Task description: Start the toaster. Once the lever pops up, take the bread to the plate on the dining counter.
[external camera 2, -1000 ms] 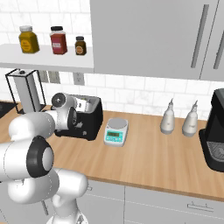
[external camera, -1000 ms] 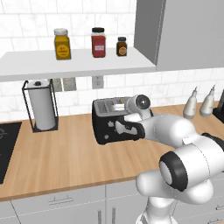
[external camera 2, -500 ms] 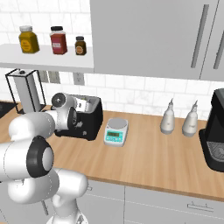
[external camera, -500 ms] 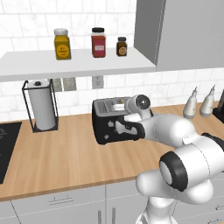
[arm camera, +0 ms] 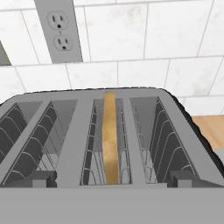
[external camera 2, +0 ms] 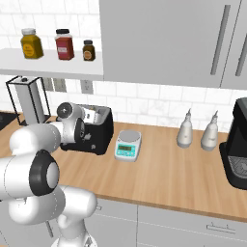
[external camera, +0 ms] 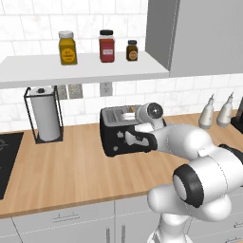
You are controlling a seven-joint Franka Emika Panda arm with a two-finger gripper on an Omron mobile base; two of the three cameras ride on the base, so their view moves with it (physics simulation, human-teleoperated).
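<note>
The black toaster (external camera: 118, 135) (external camera 2: 99, 130) (arm camera: 78, 131) stands on the wood counter against the tiled wall. One slice of bread (arm camera: 110, 140) (external camera: 129, 115) sits edge-on in the third slot from the left in the hand view, its top edge just above the slot's rim. My gripper (arm camera: 112, 178) (external camera: 136, 138) (external camera 2: 86, 136) is at the toaster's front, level with its top edge and pointing toward the wall. It is open, with its fingertips (arm camera: 41, 177) spread wide on either side of the bread's slot and nothing between them. The plate and the dining counter are out of view.
A paper towel holder (external camera: 45, 116) stands left of the toaster, with a dark cooktop (external camera: 7, 156) beyond it. A small scale (external camera 2: 128, 145), two pale bottles (external camera 2: 185, 132) and a black coffee machine (external camera 2: 236, 149) are to the right. A shelf with jars (external camera: 85, 66) hangs above.
</note>
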